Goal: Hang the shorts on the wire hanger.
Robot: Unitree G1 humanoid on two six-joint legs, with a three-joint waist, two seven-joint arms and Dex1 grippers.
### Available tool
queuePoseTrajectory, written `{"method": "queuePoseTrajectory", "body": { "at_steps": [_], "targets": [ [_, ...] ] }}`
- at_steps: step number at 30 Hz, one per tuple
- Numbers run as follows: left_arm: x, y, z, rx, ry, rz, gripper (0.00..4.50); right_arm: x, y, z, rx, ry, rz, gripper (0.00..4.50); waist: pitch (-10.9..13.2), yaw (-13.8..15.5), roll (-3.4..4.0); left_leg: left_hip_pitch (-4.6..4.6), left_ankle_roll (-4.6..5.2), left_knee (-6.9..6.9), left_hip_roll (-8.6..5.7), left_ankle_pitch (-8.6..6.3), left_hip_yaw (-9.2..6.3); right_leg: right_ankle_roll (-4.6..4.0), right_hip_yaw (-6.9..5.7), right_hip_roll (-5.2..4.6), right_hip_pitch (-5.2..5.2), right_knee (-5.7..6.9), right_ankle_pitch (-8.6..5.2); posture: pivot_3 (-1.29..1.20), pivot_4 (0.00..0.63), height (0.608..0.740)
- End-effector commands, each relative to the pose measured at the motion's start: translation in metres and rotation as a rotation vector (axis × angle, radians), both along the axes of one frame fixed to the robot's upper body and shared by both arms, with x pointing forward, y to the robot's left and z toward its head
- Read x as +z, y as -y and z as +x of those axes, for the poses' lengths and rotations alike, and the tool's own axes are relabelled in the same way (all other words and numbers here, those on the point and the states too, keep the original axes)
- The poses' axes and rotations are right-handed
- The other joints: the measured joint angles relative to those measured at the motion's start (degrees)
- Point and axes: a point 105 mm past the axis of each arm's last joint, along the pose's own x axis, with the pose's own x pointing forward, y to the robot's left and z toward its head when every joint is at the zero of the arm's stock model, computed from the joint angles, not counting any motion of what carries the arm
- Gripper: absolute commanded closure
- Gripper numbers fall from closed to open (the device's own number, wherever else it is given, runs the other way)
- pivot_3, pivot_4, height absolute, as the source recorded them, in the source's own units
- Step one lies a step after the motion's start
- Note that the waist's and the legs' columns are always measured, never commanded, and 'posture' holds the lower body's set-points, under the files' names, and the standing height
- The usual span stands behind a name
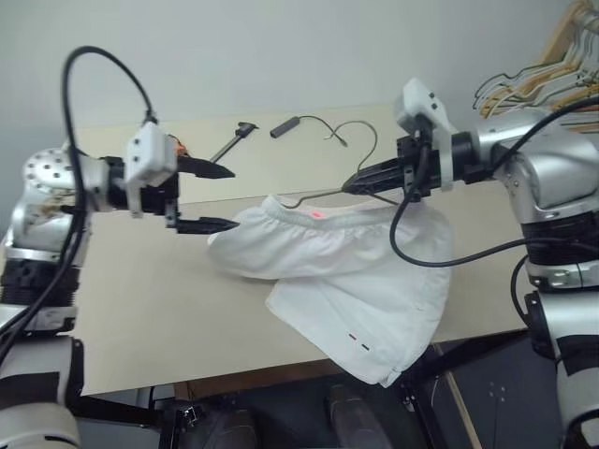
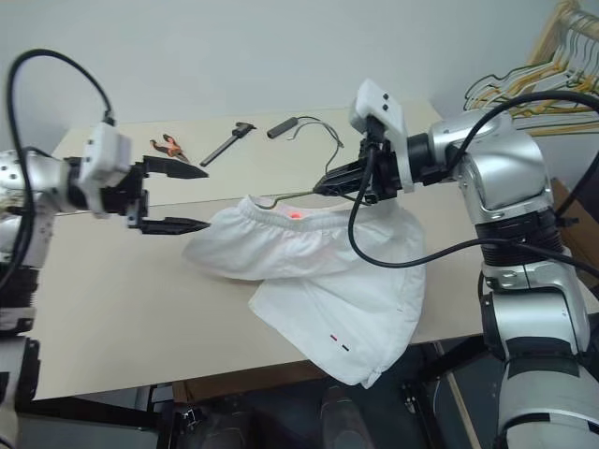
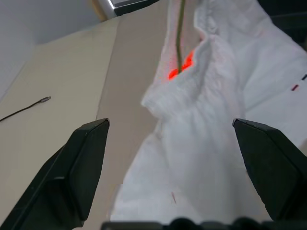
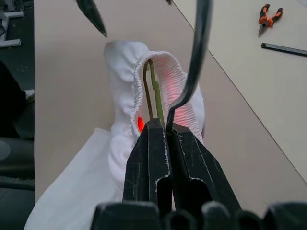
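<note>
The right gripper (image 4: 162, 125) has its two black fingers pressed together on the thin grey wire hanger (image 1: 348, 140), held up over the beige table (image 1: 140, 309). The white soft cloth shorts (image 1: 346, 271) hang from that wire by their gathered waistband (a pinkish-red glow shows inside it), one leg drooping past the table's front edge. The left gripper (image 1: 217, 198) is spread wide, just beside the waistband's end, holding nothing.
</note>
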Motion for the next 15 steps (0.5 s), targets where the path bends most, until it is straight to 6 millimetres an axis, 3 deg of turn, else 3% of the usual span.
{"method": "queuePoseTrajectory", "body": {
  "at_steps": [1, 11, 15],
  "targets": [
    [-0.007, 0.007, 0.006, -0.050, -0.027, 0.056, 0.02, 0.023, -0.003, -0.009, 0.035, 0.096, -0.001, 4.50, 0.0, -0.3, 0.00, -0.01, 0.00, -0.02, 0.00, 0.00, 0.00, -0.01, 0.00, 0.00, -0.03, 0.01, 0.00, -0.13, 0.046, 0.740],
    [-0.015, 0.041, 0.012, -0.226, -0.170, 0.050, 0.02, 0.020, -0.009, -0.012, 0.056, 0.102, -0.015, 4.50, 0.0, -1.5, 0.00, -0.01, 0.00, 0.00, 0.00, 0.01, -0.01, 0.00, -0.01, 0.00, 0.00, 0.01, 0.00, -0.15, 0.046, 0.740],
    [-0.021, 0.049, 0.011, -0.263, -0.172, 0.085, 0.85, 0.020, -0.012, -0.013, 0.059, 0.103, -0.016, 4.50, 0.0, -1.8, 0.00, 0.01, 0.00, -0.01, 0.00, 0.01, -0.01, 0.00, 0.00, 0.00, 0.00, 0.03, 0.00, -0.15, 0.045, 0.740]
  ]
}}
